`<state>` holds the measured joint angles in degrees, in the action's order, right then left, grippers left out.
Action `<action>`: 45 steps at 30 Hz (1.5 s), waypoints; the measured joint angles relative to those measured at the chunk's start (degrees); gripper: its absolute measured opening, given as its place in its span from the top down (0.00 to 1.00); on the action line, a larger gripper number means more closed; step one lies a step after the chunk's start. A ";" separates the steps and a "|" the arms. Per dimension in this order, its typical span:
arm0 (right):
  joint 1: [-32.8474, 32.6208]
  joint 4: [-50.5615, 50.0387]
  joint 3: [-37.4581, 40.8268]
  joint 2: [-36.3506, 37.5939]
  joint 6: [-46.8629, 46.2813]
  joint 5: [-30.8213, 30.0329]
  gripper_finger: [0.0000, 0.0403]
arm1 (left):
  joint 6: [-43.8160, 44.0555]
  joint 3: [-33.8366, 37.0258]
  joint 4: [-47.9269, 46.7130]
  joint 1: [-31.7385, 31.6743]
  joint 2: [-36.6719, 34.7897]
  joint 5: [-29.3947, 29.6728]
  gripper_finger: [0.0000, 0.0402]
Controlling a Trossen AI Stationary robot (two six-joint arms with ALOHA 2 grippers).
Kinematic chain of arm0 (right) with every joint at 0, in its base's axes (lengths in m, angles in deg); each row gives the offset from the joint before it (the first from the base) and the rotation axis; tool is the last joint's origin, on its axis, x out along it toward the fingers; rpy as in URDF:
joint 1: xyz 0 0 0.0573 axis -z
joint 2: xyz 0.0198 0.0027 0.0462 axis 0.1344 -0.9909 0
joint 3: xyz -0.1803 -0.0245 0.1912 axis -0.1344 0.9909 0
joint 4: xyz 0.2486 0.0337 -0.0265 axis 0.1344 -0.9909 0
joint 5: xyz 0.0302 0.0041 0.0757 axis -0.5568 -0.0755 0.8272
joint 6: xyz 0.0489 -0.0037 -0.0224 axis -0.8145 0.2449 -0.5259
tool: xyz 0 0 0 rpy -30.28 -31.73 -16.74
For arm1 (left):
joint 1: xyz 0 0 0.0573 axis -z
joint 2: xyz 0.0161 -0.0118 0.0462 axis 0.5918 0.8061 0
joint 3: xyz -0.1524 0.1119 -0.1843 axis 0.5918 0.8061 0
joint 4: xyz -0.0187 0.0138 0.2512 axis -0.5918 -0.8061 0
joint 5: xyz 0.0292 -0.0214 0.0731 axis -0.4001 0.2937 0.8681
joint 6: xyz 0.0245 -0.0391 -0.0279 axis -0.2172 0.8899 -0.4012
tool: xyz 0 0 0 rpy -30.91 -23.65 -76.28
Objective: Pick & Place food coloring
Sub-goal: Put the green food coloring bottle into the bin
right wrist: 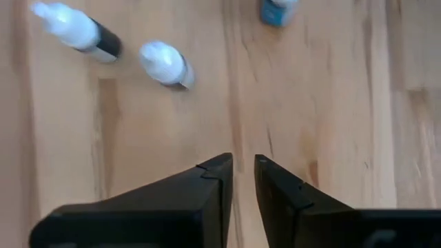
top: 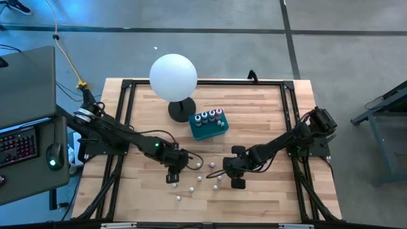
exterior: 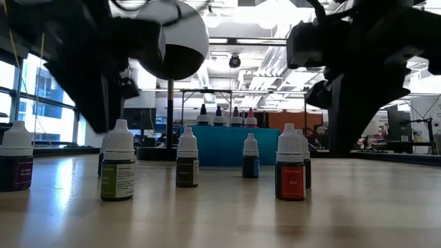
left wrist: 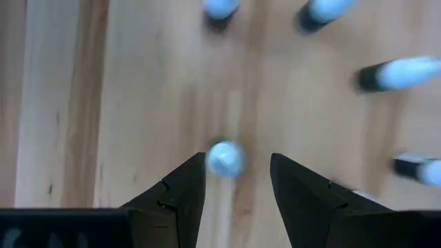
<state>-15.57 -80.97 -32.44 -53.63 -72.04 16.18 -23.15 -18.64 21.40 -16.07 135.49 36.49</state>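
Several tiny food coloring bottles with white caps stand loose on the wooden table (top: 267, 114) near its front edge, such as a green-labelled bottle (exterior: 117, 162) and a red-labelled bottle (exterior: 290, 165). More bottles stand in the teal tray (top: 208, 124). My left gripper (left wrist: 238, 160) is open and points down over one loose bottle (left wrist: 224, 158), whose white cap shows between the fingers without touching them. My right gripper (right wrist: 243, 162) hovers over bare wood with its fingers almost together and nothing between them; three bottles (right wrist: 165, 63) stand beyond it.
A white globe lamp (top: 173, 76) on a black base (top: 181, 109) stands behind the tray. A black frame rail (top: 289, 108) runs around the table. A keyboard and mouse (top: 54, 154) lie on a desk to the left. Bare wood lies to the right of the tray.
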 joint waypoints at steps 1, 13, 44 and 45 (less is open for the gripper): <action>-0.14 -0.29 0.02 0.00 -0.21 -0.66 0.87 | 0.47 0.07 -0.77 -0.23 0.36 -0.12 0.60; -1.13 -2.62 0.00 0.00 -1.77 -1.50 0.89 | 0.93 0.04 0.31 -2.22 0.92 -1.29 0.60; -3.76 -4.90 0.00 -0.03 -4.73 0.54 0.89 | 3.86 -0.13 1.26 -2.22 8.07 -3.08 0.60; -3.76 -4.90 -0.01 -0.03 -4.73 0.54 0.89 | 3.89 -0.12 1.44 -2.21 8.10 -3.04 0.60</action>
<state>-19.32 -85.87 -32.45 -53.66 -76.77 16.72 -19.26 -18.76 22.83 -18.28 143.59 33.45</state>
